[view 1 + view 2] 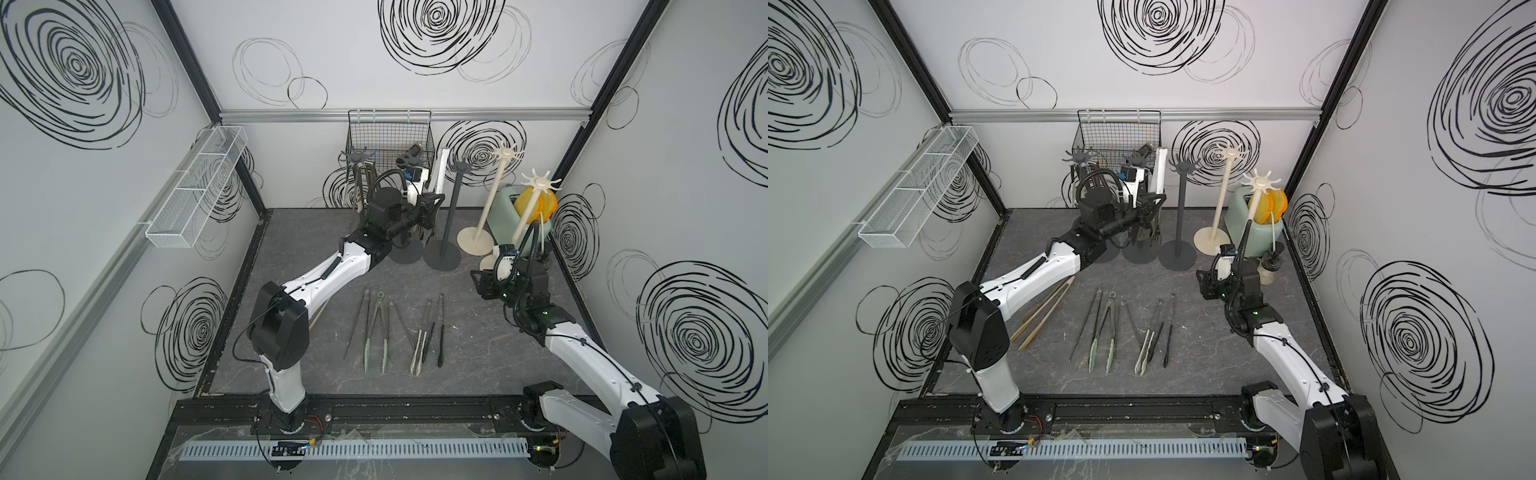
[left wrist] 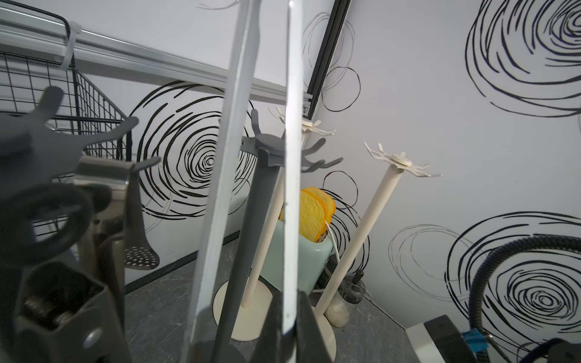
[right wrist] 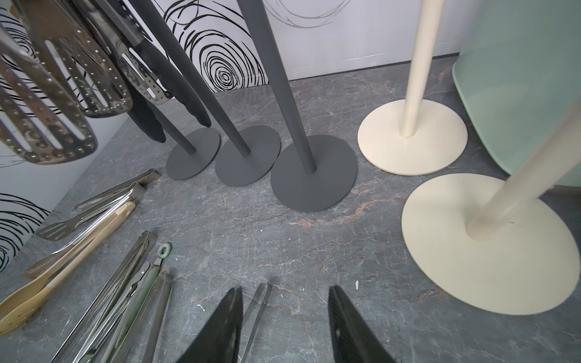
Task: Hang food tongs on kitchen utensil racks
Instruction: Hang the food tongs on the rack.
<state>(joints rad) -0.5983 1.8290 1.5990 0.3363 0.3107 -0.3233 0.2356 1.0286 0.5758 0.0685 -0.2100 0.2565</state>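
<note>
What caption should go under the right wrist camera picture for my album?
Right gripper, jaws open, above the table near loose tongs, facing three dark grey racks and two cream racks.

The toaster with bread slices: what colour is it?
The toaster is pale green; best in left wrist view.

The worktop [image 3: 239, 226] is matt dark grey with a stone look, veined with pale and rusty cracks. The tongs [image 3: 125, 283] lying on it are mostly dull grey metal, some with dull pale green tips, and one cream pair [image 3: 94, 237] looks like smooth plastic. The dark grey racks [image 3: 295, 94] have a flat matt coat, the cream racks [image 3: 415, 63] a smooth, faintly satin one.
</note>
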